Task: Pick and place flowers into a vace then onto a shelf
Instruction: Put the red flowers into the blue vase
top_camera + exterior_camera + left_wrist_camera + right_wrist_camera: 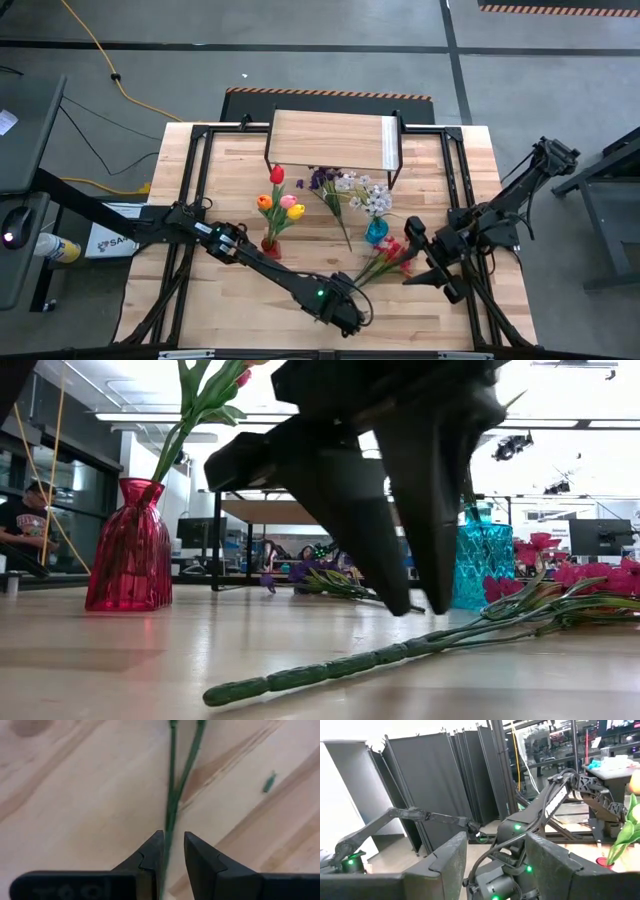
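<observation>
A red blossom spray (397, 255) (570, 575) lies flat on the table, its green stems (330, 666) (172, 795) running toward the near edge. My left gripper (347, 318) (420, 605) (172, 845) points down over the stem end. It is narrowly open, one finger on each side of a stem and not closed on it. My right gripper (418, 258) (495, 865) hovers open beside the red blossoms and holds nothing. The red vase (270, 243) (128, 550) holds several tulips. The blue vase (377, 232) (483, 560) holds a white spray. The shelf (330, 140) stands at the far side.
A purple spray (322, 180) lies on the table between the vases and the shelf. Black frame rails run along the table's left and right sides. Bare tabletop lies near the front left. A seated person shows far off at the left of the low view.
</observation>
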Controlling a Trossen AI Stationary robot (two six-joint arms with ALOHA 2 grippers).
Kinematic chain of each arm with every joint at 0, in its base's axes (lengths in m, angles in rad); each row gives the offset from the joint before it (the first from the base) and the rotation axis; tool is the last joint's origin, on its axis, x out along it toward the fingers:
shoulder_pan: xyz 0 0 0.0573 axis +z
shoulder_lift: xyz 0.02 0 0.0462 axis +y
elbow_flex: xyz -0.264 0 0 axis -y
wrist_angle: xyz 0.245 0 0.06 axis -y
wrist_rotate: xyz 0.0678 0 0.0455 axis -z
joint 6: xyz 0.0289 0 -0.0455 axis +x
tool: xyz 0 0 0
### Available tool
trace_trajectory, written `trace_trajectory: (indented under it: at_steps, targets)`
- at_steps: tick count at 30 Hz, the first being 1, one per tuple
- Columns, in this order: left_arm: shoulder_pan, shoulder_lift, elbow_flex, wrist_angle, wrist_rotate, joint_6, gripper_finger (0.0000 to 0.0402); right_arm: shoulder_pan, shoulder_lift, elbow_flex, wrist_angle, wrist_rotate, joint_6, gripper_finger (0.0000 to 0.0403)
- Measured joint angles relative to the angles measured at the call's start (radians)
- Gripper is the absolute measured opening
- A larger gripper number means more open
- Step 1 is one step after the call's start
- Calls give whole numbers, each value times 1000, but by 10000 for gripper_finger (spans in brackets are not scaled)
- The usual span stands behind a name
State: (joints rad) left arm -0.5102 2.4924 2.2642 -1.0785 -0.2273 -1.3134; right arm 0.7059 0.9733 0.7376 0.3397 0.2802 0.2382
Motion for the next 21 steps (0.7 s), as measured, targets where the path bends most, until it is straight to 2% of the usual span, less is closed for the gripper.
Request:
trace_trajectory:
  at_steps: [12, 21]
  targets:
    - [0, 8, -2, 27, -23, 44, 110, -38, 0, 0, 0, -2, 0, 193]
    - [0, 10, -66, 83, -15, 53, 110, -41, 0, 0, -7, -2, 0, 193]
